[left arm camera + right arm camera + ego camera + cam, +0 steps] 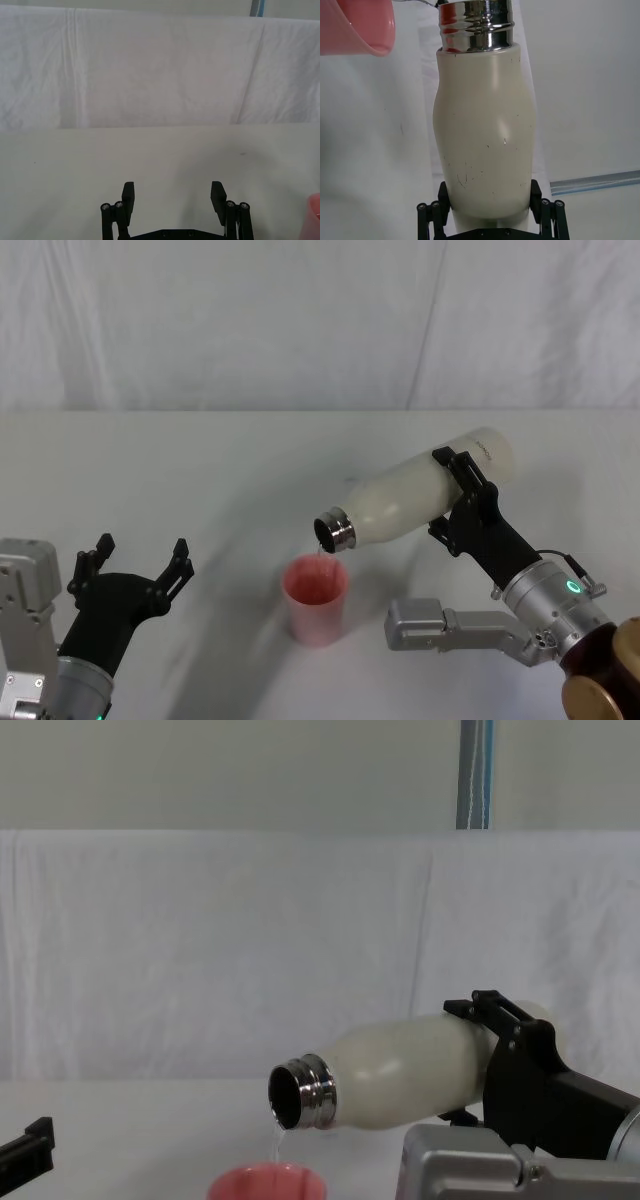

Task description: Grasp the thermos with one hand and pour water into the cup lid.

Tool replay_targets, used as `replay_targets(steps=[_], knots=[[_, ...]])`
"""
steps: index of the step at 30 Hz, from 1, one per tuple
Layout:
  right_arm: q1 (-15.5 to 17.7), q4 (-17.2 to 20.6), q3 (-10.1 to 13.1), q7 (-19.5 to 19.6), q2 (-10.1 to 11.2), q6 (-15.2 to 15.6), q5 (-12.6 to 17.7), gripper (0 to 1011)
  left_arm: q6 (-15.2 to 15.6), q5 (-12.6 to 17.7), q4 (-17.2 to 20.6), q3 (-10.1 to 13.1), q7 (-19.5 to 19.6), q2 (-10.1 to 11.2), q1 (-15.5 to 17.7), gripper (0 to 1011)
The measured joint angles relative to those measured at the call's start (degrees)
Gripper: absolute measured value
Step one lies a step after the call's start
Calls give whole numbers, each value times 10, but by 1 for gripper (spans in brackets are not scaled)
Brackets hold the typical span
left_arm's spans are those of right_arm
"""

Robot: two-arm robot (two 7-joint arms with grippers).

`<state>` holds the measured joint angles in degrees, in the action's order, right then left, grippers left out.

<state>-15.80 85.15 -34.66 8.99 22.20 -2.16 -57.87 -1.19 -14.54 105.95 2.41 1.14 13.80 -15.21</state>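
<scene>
Cream-white and matte, the thermos is lying nearly on its side in the air at the centre right of the head view, its steel neck dipping toward the lower left. The right gripper is clamping its two black fingers around the wide rear part of the body, close to the base; the right wrist view is showing those fingers pressing on both flanks of the bottle. Holding it that far back seems sensible: it is leaving the whole neck free and keeping the gripper away from the water.

Pink and small, the cup lid is standing upright on the table, just below the mouth and slightly toward the lower left of it. In the chest view a thin thread of water is falling from the lower lip of the neck toward the lid's rim, so the pour appears to be under way. The shallow tilt is probably keeping the stream slow and narrow, which suits so small a target; tipping further could send water past the far rim.

At the lower left of the head view, the left gripper is hovering with its fingers spread wide and nothing between them, well apart from the lid, probably parked to keep clear.
</scene>
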Motion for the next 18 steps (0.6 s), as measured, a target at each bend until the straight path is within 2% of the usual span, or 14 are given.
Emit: replay_targets(steps=[18], knots=[[4, -2, -1, 1, -1, -1, 2, 956, 0, 0, 0, 0, 0, 0, 0, 1001]])
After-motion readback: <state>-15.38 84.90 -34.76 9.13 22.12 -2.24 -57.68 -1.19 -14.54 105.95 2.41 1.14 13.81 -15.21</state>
